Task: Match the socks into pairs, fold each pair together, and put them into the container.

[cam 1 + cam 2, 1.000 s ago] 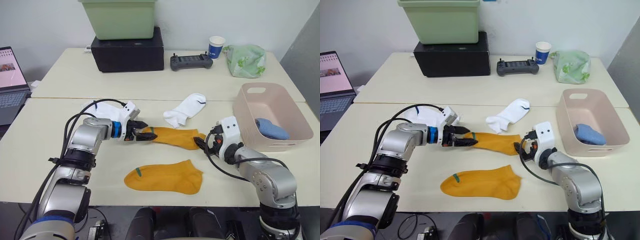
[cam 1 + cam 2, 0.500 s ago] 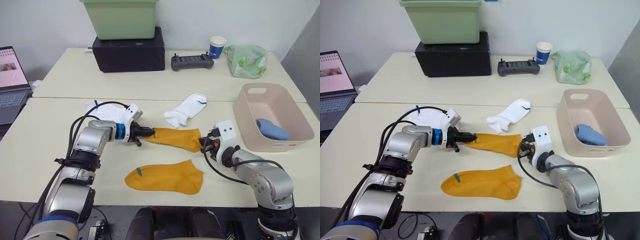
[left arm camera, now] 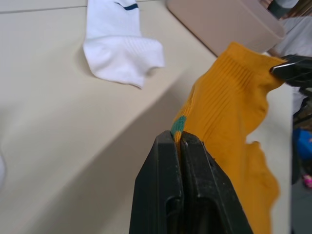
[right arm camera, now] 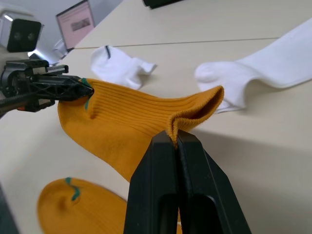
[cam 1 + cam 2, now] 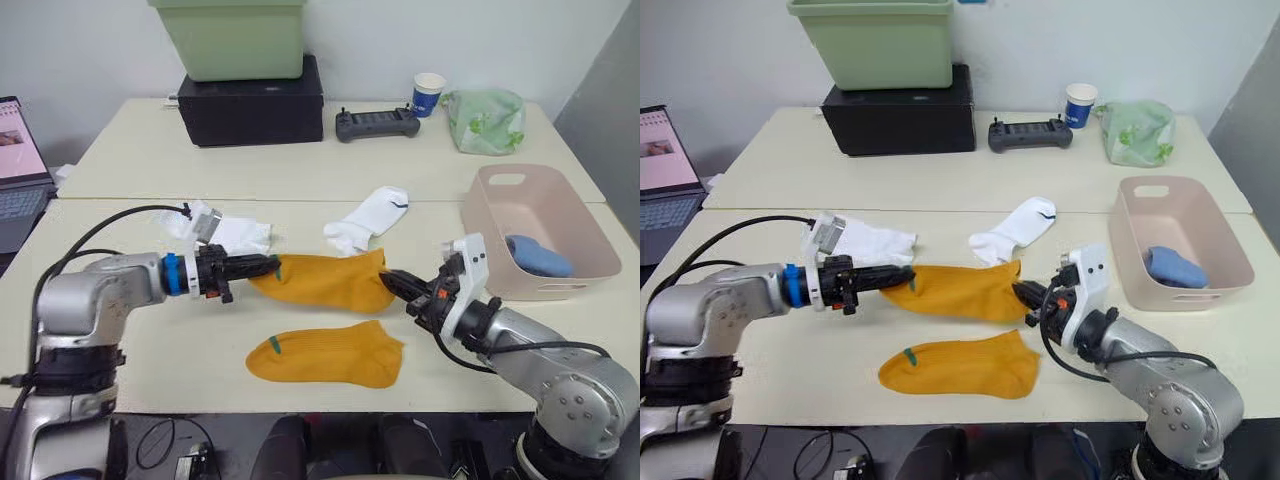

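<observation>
Holding mustard sock (image 5: 325,281) taut, left tool (image 5: 262,267) and right tool (image 5: 397,283) clamped on ends; lower squarely onto flat mate (image 5: 327,354).

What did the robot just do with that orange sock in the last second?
Both pincers, left and right, closed on the held orange sock and drew apart, lifting and stretching it above the table. The second orange sock, the white socks and the pink basket stayed put.

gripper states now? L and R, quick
Left gripper: shut on the held orange sock, at the end with the green mark.
Right gripper: shut on the same sock's other end.
</observation>
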You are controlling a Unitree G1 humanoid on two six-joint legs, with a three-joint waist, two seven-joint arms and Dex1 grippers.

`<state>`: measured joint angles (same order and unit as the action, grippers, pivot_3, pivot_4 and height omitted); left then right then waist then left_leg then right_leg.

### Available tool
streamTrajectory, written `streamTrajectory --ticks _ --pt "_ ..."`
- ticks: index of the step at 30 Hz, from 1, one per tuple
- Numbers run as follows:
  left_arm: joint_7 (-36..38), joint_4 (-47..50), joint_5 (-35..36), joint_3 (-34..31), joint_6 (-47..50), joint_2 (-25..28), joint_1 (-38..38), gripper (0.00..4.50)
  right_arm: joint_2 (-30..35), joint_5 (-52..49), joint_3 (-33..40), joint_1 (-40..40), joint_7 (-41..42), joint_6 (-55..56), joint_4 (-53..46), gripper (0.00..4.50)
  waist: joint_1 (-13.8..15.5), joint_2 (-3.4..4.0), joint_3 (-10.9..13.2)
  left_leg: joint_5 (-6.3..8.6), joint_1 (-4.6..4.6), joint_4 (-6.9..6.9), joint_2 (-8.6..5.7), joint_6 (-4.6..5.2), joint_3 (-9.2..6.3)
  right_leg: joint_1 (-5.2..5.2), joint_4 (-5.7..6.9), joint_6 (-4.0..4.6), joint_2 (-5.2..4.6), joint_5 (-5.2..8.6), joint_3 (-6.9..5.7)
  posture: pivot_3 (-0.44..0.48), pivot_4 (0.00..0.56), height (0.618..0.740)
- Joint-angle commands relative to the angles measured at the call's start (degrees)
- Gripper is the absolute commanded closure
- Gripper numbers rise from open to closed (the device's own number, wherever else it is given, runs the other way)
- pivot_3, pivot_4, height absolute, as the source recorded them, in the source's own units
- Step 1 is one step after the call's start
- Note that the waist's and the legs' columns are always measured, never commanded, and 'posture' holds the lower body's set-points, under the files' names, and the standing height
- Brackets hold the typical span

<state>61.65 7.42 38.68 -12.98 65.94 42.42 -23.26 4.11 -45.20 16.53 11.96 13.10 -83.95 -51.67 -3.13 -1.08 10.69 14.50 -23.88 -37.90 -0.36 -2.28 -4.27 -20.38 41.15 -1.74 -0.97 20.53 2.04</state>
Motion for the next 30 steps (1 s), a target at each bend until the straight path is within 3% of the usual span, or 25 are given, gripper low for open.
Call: streamTrajectory --ticks 1,6,10,18,23,24,27,30 --pt "-0.84 7.37 7.58 -6.24 7.84 3.39 5.07 4.47 -1.94 -5.76 2.97 -1.88 -0.73 -4.32 -5.18 4.5 0.0 0.0 0.0 0.0 0.0 0.01 0.01 0.01 0.0 -0.01 -0.01 0.0 0.0 0.0 0.02 0.0 0.15 0.72" --pt "-1.45 14.13 13.4 -10.32 11.94 6.06 16.45 4.47 -1.51 -9.87 4.37 -6.86 -0.97 -7.26 -8.13 4.5 -0.02 0.06 0.0 0.01 0.09 0.09 0.0 0.01 0.06 0.03 -0.07 0.0 -0.02 0.01 0.08 0.0 0.15 0.72" --pt "-3.89 17.58 12.65 -8.11 8.57 4.92 22.58 4.47 1.72 -10.56 3.72 -9.7 -1.38 -7.46 -8.33 4.5 0.28 0.05 -0.02 0.01 0.19 0.09 -0.02 0.0 0.06 0.12 -0.07 0.01 -0.06 0.0 0.05 0.0 0.15 0.72" --pt "-8.24 16.4 5.66 -0.23 -4.22 0.85 26.35 4.47 11.57 -4.38 -5.7 -14.39 -4.02 -2.29 -7.6 4.5 0.45 0.09 -0.05 0.01 0.19 0.13 -0.02 0.0 0.14 0.11 -0.14 0.0 -0.07 0.0 0.11 0.0 0.15 0.72" --pt "-8.4 15.86 1.33 3.39 -11.75 0.72 28.17 4.47 14.23 -1.55 -9.72 -16.27 -4.96 2.87 -7.29 4.5 0.63 0.07 -0.06 0.02 0.18 0.14 -0.02 0.01 0.18 0.1 -0.17 0.0 -0.06 0.01 0.15 0.0 0.15 0.72" --pt "-8.11 15.66 0.83 3.93 -12.8 0.88 28.31 4.28 14.83 -0.83 -10.46 -16.43 -5.17 3.99 -7.22 4.5 0.68 0.07 -0.06 0.02 0.18 0.14 -0.02 0.01 0.17 0.11 -0.17 0.0 -0.06 0.01 0.14 0.0 0.15 0.72" --pt "-8.57 15.27 0.22 3.66 -15.6 0.11 28.47 3.64 16.89 1.83 -12.52 -16.63 -5.31 7.85 -6.97 3.8 0.88 0.07 -0.06 0.02 0.16 0.13 -0.03 0.01 0.18 0.11 -0.2 0.0 -0.06 0.01 0.14 0.0 0.15 0.72" --pt "-8.79 15.07 0.53 2.72 -16.97 -0.1 28.73 2.65 18.35 4.0 -14.19 -16.8 -5.13 11.73 -6.45 2.73 0.96 0.06 -0.06 0.02 0.16 0.13 -0.03 0.01 0.17 0.11 -0.2 0.0 -0.06 0.01 0.13 0.0 0.15 0.72"
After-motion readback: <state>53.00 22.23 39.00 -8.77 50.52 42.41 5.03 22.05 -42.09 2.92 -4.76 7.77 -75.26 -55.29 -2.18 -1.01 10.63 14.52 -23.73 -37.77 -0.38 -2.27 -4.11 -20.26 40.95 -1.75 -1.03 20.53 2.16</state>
